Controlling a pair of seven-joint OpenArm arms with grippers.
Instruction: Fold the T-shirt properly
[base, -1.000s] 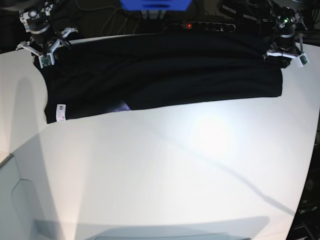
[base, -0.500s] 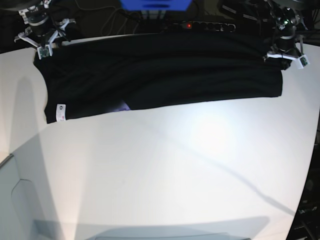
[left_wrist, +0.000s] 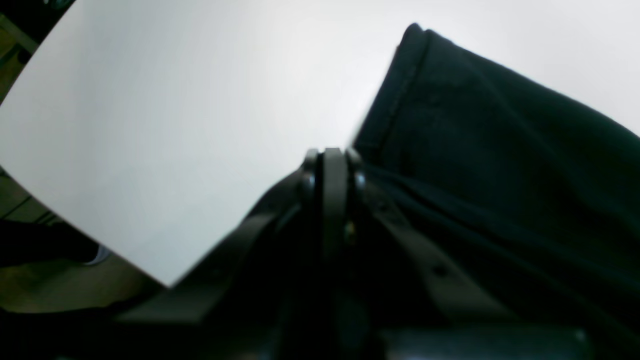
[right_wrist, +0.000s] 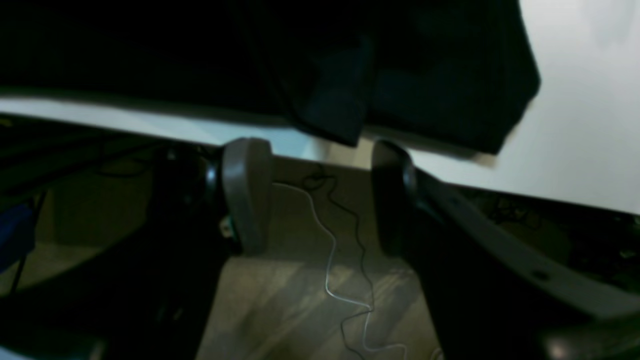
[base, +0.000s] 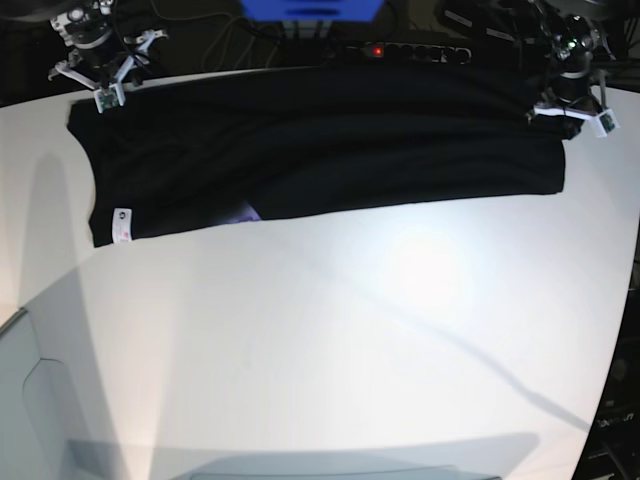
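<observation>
The black T-shirt (base: 320, 150) lies folded in a long band along the table's far edge, its white tag (base: 122, 225) at the near left corner. A bit of purple print (base: 248, 213) peeks out at the front hem. My right gripper (base: 100, 85) hovers open at the shirt's far left corner. In the right wrist view, its fingers (right_wrist: 247, 195) stand apart with nothing between them, just off the T-shirt (right_wrist: 425, 75). My left gripper (base: 572, 110) sits on the far right corner. In the left wrist view the left gripper (left_wrist: 330, 155) is shut, with creases of the T-shirt (left_wrist: 500, 150) running into it.
The white table (base: 350, 350) stretches toward the camera in front of the shirt. Behind its far edge lie a power strip (base: 400, 50) with a red light, a blue object (base: 310, 8) and cables. Floor and loose wires (right_wrist: 330, 260) show under the right gripper.
The right gripper has opened wider and shifted a little over the shirt's left corner. The left gripper and the shirt have stayed put.
</observation>
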